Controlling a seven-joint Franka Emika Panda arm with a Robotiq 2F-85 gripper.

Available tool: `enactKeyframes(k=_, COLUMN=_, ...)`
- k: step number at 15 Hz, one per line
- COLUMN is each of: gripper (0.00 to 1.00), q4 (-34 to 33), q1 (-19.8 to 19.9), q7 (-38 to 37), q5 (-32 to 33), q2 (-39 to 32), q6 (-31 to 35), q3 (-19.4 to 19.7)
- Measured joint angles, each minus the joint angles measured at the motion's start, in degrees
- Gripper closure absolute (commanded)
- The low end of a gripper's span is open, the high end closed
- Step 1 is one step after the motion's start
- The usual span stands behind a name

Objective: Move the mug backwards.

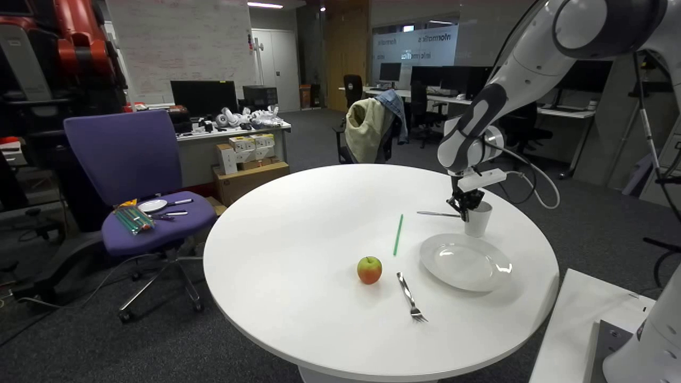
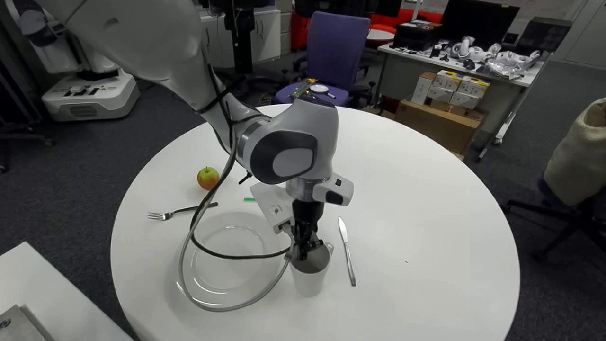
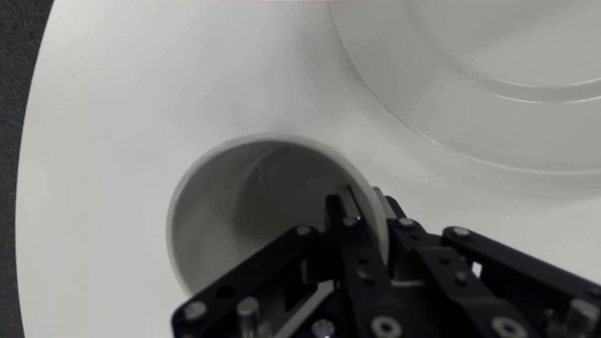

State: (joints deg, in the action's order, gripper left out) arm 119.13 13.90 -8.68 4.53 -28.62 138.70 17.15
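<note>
Pinching the mug (image 1: 479, 221) by its rim, jaws astride (contact with the table (image 1: 308, 229) unclear); plate (image 1: 465, 263) near.

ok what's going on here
A robot arm has its gripper closed on the rim of a white mug, pinching the wall from inside and outside, apparently to move it backwards. The mug is mouth up beside the white plate, with the knife nearby; I can't tell whether the mug's base touches the round table. An apple, a fork and a green stick lie apart from it.
</note>
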Motion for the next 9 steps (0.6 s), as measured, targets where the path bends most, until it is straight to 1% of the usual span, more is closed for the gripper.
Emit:
enactKeyframes(k=3, gripper=0.97, q4=-0.05, q1=-0.53, q7=-6.62, q5=-2.69, q2=0.07, q6=0.05, q3=0.01)
enactKeyframes(k=6, gripper=0.97, q4=-0.33, q1=-1.09, q7=-12.48, q5=-6.90, q2=0.11, q6=0.47, q3=0.01)
enactKeyframes(k=9, gripper=0.97, q4=-0.73, q1=-1.15, q7=-16.81, q5=-12.08, q2=0.12, q6=1.11, q3=-0.01)
